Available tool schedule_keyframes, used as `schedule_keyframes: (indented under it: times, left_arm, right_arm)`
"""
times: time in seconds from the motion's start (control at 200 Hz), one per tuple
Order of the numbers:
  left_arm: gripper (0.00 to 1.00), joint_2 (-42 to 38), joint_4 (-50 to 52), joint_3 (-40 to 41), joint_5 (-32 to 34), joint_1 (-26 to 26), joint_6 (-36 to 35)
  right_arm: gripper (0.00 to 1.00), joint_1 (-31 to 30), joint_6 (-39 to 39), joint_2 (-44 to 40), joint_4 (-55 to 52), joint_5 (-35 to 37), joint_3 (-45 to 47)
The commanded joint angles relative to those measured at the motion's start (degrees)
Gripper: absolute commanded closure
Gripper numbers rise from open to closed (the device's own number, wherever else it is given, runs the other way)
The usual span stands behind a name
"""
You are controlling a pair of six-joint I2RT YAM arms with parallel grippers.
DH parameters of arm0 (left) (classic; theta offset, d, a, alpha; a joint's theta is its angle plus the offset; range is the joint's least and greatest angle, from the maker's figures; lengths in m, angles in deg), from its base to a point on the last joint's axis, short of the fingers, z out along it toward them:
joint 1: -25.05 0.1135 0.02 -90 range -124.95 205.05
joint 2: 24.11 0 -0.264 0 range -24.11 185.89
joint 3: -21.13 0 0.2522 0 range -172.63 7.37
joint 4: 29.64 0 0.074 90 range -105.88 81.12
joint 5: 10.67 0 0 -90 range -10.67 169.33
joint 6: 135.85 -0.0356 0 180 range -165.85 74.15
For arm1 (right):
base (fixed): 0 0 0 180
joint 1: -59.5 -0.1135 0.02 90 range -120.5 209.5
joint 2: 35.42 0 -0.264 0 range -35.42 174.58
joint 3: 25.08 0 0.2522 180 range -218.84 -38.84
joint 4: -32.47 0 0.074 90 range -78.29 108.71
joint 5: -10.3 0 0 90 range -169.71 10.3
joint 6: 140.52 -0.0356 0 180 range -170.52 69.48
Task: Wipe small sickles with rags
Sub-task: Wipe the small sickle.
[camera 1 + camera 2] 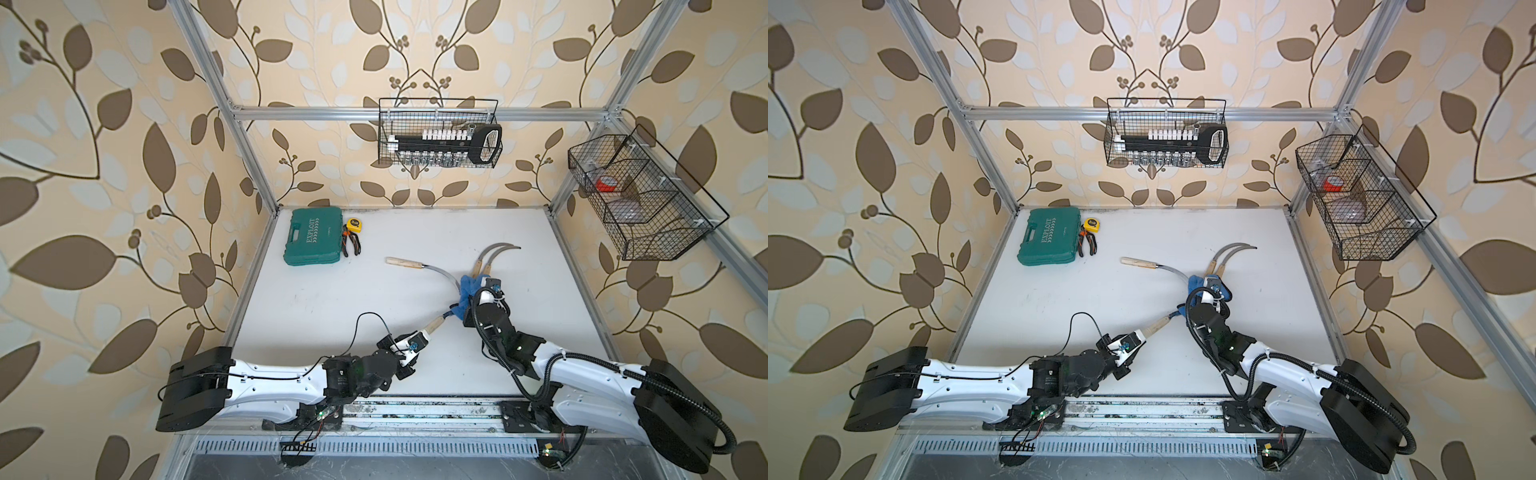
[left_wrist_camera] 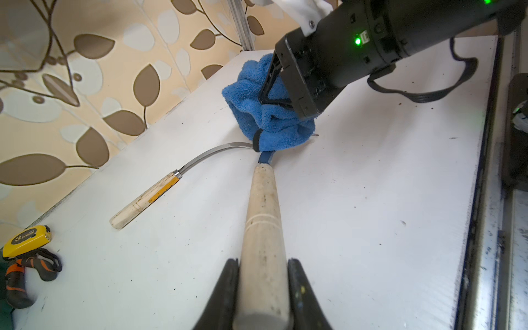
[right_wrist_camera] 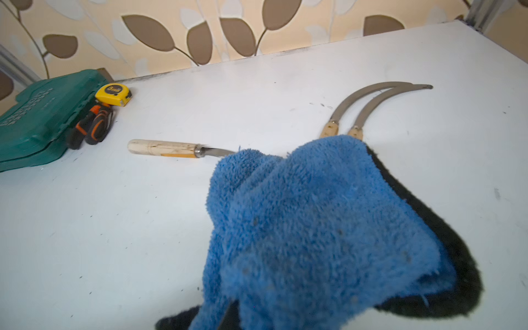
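Right gripper (image 2: 271, 100), rag (image 3: 314, 214), 3 loose sickles (image 1: 405, 264)

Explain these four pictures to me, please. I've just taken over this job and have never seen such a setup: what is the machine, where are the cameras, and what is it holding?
The machine is two robot arms mounted at the near edge of a white table, each ending in a two-finger gripper. The two wide pictures come from one camera head overhead. The other two come from cameras on the arms' wrists.

The left gripper is shut on the wooden handle of a sickle, whose blade runs into the blue cloth. The right gripper is shut on that cloth, which is bunched over the blade.

Lying loose on the table are another sickle, two more sickles side by side with the cloth partly hiding their handles, a green tool case, a yellow tape measure and orange-handled pliers. Two wire baskets hang on the frame.
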Motion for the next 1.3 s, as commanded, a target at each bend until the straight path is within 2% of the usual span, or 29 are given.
schedule_keyframes:
  times: [0.0,0.35,0.49,0.575,0.69,1.125,1.295]
  left_arm:
    - [1.00,-2.7,-2.4,0.3,1.1,-0.4,0.5]
    - [1.00,-8.2,-1.0,1.9,2.1,-0.4,1.1]
    - [1.00,-8.7,-1.1,2.1,2.3,-0.4,1.0]
    - [1.00,-8.8,-1.2,2.3,1.8,-0.4,1.0]
    - [1.00,-8.4,-1.1,2.1,0.8,-0.4,1.0]
    - [1.00,-7.5,-1.6,1.9,0.6,-0.4,0.9]
    - [1.00,-7.6,-1.7,2.2,0.8,-0.4,1.0]
  right_arm:
    - [1.00,1.9,-2.6,-0.5,-2.1,-0.2,1.7]
    - [1.00,1.9,-10.1,-4.6,-10.4,4.9,1.9]
    - [1.00,1.8,-10.7,-5.6,-10.5,5.1,2.6]
    - [1.00,1.9,-9.6,-5.0,-9.8,4.1,2.0]
    - [1.00,1.5,-5.6,-3.5,-6.8,-1.5,0.1]
    - [1.00,-15.5,0.0,8.5,-4.3,0.1,-14.9]
    - [1.00,-17.9,0.8,11.2,-3.6,-1.0,-16.6]
